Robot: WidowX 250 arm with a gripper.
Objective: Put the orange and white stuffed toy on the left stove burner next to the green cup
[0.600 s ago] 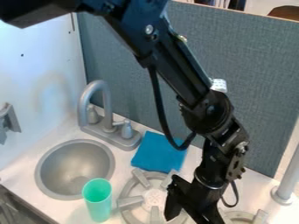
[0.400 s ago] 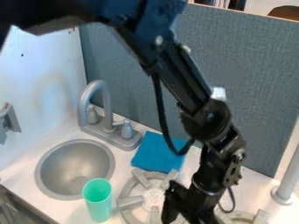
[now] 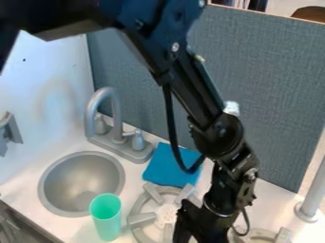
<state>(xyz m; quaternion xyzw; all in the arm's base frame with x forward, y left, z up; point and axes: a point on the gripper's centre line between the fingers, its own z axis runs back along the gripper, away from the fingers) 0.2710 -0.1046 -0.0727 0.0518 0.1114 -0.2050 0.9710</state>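
Observation:
The black gripper (image 3: 202, 227) hangs over the right side of the left stove burner (image 3: 145, 219), at the bottom edge of the view, where its tips are cut off. To its left a green cup (image 3: 107, 219) stands upright on the counter between the sink and the burner. A folded blue cloth (image 3: 170, 166) lies flat behind the burner, next to the faucet base. Whether anything is held cannot be seen.
A round grey sink (image 3: 81, 182) is set in the counter at left, with a grey faucet (image 3: 114, 116) behind it. A second burner (image 3: 260, 235) is at lower right, beside a grey post (image 3: 311, 199). A blue-grey panel (image 3: 266, 85) stands behind.
The gripper and forearm have moved slightly left and downward in the view. The cup and cloth have stayed where they were.

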